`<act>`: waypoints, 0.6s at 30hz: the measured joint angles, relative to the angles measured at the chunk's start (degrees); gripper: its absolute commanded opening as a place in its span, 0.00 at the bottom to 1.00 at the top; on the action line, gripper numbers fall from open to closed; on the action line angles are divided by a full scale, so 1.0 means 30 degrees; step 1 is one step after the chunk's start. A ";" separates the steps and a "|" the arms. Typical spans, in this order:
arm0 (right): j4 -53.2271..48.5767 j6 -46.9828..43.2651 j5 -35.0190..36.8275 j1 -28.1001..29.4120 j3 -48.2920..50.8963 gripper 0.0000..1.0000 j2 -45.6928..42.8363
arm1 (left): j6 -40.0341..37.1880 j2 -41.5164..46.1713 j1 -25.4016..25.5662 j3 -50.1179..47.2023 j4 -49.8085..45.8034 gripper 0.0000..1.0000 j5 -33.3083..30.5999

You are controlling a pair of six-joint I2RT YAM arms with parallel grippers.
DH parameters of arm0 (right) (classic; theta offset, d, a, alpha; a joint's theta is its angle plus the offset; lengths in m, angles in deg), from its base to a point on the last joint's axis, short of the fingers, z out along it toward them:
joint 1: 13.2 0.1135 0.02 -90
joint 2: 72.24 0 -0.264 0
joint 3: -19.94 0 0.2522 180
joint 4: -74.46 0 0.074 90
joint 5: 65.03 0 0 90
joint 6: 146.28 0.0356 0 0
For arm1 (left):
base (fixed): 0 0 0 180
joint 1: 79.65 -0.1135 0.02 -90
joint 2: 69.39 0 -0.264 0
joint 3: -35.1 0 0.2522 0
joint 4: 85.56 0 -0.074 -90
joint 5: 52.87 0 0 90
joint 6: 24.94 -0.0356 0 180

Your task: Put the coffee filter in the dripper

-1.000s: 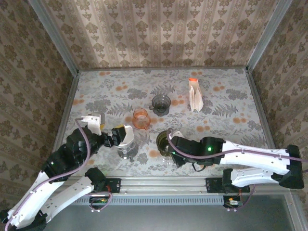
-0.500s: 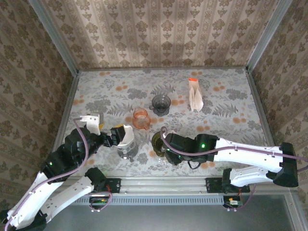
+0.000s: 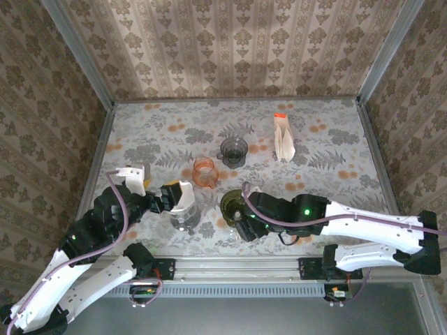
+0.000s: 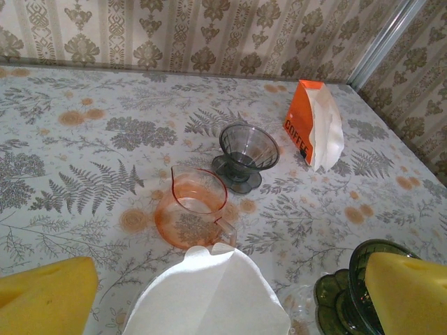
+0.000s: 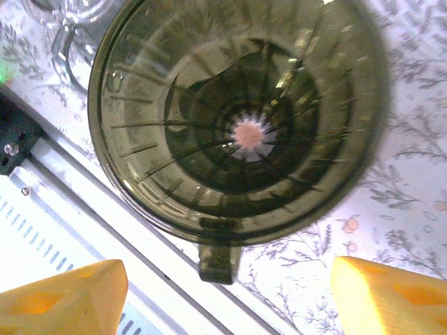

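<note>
Jaws parted beside the green dripper (image 5: 237, 118)
The right gripper (image 5: 227, 289), nearly closed a second ago, is now seen spread wide around it. The left gripper (image 4: 227, 296) is kept wide apart, with the coffee filter (image 4: 209, 296) lying below its fingers.

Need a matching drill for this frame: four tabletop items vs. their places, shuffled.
1. dark green ribbed dripper
2. smoky grey translucent dripper
3. clear orange cup with a handle
4. orange cardboard filter packet

a. farthest right, standing upright
b. nearest the front
c. leftmost of the four
d. between cup and packet

Pairs: 1-b, 2-d, 3-c, 4-a
</note>
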 measured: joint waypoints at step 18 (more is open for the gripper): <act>0.5180 -0.2652 -0.1399 -1.5140 -0.2980 0.42 0.7504 | -0.0146 -0.0452 0.0000 0.0270 0.1049 1.00 0.0109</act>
